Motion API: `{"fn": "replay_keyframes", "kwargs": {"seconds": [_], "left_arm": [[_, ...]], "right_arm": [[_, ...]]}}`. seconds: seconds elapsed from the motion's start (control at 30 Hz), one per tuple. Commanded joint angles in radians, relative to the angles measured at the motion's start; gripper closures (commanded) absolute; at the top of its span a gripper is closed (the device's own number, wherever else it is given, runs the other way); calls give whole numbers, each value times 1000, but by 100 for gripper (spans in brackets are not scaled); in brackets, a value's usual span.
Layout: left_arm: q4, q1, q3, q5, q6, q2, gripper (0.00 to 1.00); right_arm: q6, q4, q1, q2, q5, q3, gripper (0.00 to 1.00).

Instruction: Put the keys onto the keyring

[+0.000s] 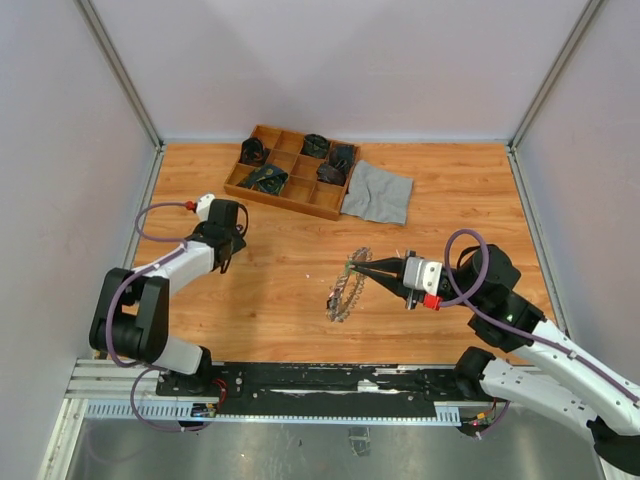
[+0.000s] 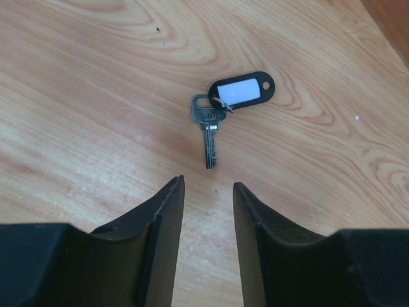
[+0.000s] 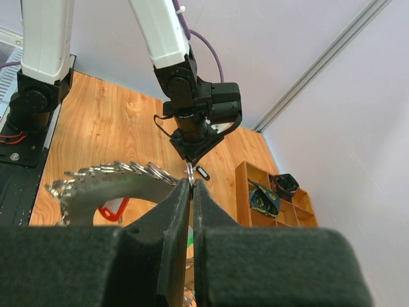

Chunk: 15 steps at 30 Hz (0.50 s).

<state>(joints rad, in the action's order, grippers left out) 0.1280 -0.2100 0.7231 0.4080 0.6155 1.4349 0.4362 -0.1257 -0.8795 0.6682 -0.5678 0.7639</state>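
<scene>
One key (image 2: 208, 131) with tag (image 2: 241, 91) lies flat on table (image 2: 96, 77), 12 o'clock of left gripper (image 2: 208, 187), jaws spread, empty. Right gripper (image 3: 192, 187) pinches keyring (image 3: 112, 188) rim mid-table, 4 o'clock from left arm. Step looks like key pickup. Next: descend, nip key, carry to ring.

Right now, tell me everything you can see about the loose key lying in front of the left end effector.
The key is small, silver, metal by its shine, with a rounded head and short blade. A thin loop through the head joins it to an oblong black tag with a blank white insert. It lies flat on the wooden table, blade pointing toward the open left end effector, which does not touch it.
</scene>
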Motion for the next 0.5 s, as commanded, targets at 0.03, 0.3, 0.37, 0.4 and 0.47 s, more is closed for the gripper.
{"fn": "replay_keyframes", "kwargs": {"seconds": [0.03,0.3,0.37,0.4,0.47], "left_arm": [[-74,11,48,39,29,82,56],[-109,17,102,60,32,171,53],[-108,18,120,68,26,192,54],[-109,20,131,71,23,202,54],[-107,21,146,79,19,220,56]], "right_arm": [[-18,-52,-18,-16,18,-12,94],[-14,-52,-18,-18,16,-25,94],[-14,-55,-18,-16,14,-28,93],[-14,-54,-18,-15,14,-29,93],[-15,-57,-18,-15,13,-31,93]]}}
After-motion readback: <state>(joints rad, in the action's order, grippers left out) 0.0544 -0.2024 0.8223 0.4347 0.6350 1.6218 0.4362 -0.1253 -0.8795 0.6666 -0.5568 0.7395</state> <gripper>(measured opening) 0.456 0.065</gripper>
